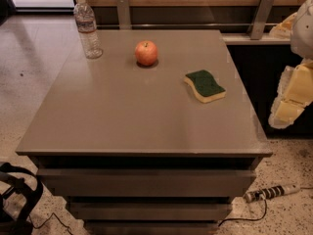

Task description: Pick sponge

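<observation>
The sponge (205, 85), with a dark green top over pale yellow foam, lies flat on the right part of the grey table top (122, 111). My gripper (292, 98) is a pale yellow and white shape at the right edge of the view. It hangs beyond the table's right edge, to the right of the sponge and apart from it. It holds nothing that I can see.
A red apple (146, 53) sits at the back middle of the table. A clear plastic water bottle (87, 28) stands at the back left corner. A power strip with cable (271, 192) lies on the floor at the lower right. A dark object (17, 199) is at the lower left.
</observation>
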